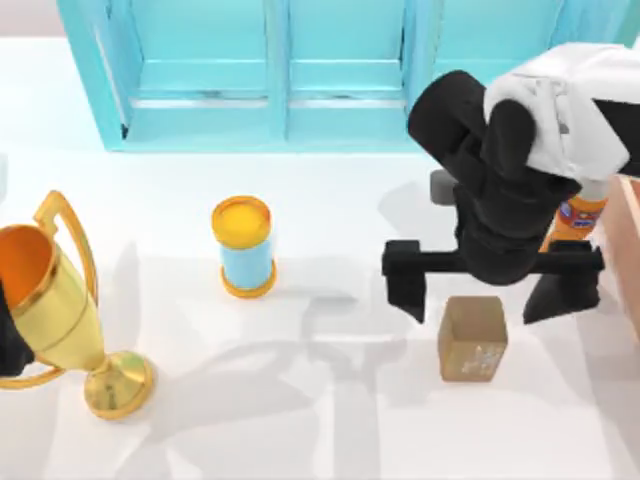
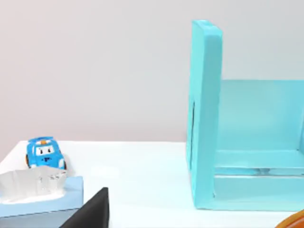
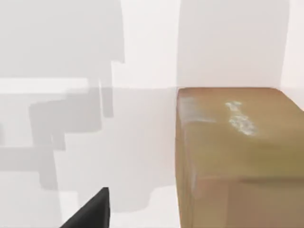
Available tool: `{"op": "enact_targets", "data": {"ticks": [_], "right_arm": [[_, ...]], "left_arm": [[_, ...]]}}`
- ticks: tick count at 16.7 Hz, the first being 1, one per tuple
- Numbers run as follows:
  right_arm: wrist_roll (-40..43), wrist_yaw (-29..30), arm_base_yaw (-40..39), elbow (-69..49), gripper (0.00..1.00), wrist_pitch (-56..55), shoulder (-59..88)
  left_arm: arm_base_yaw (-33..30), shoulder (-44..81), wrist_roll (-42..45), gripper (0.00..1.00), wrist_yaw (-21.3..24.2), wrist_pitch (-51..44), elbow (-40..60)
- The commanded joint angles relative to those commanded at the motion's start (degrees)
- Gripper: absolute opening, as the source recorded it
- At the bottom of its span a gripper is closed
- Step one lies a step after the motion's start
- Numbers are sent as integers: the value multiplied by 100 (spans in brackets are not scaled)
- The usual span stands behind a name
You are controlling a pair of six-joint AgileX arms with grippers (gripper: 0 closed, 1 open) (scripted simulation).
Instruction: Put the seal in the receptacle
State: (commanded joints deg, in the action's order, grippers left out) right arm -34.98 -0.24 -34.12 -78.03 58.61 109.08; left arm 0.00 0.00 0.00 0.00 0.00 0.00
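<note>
The seal (image 1: 472, 338) is a small tan-brown block with faint white marks, standing on the white table right of centre. It looms close in the right wrist view as the seal (image 3: 237, 152), with one black fingertip (image 3: 90, 211) beside it. My right gripper (image 1: 478, 305) hovers just behind and above the seal, open wide, one finger on each side and neither touching it. The receptacle (image 1: 627, 240) shows as a peach-tan rim at the table's right edge. My left arm (image 1: 8, 345) stays parked at the left edge, with one finger (image 2: 95, 209) showing far to the side.
A big turquoise shelf unit (image 1: 300, 70) runs along the back. A blue can with orange ends (image 1: 245, 248) stands mid-table and a gold trophy (image 1: 60, 300) at the left. A small orange-and-white bottle (image 1: 580, 212) sits beside the receptacle. The left wrist view shows a blue toy car (image 2: 45, 153) and a tissue box (image 2: 38, 192).
</note>
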Motion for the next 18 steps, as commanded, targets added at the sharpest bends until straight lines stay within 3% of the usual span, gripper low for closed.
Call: {"op": "enact_targets", "data": {"ticks": [4, 9, 18], "right_arm": [[-22, 2, -17, 617, 100, -854, 245], [-22, 2, -18, 689, 100, -932, 269], [-22, 2, -18, 689, 32, -932, 269]], "left_arm": [[0, 0, 0, 100, 0, 0, 0], [0, 0, 0, 100, 0, 0, 0], [0, 0, 0, 100, 0, 0, 0]]}}
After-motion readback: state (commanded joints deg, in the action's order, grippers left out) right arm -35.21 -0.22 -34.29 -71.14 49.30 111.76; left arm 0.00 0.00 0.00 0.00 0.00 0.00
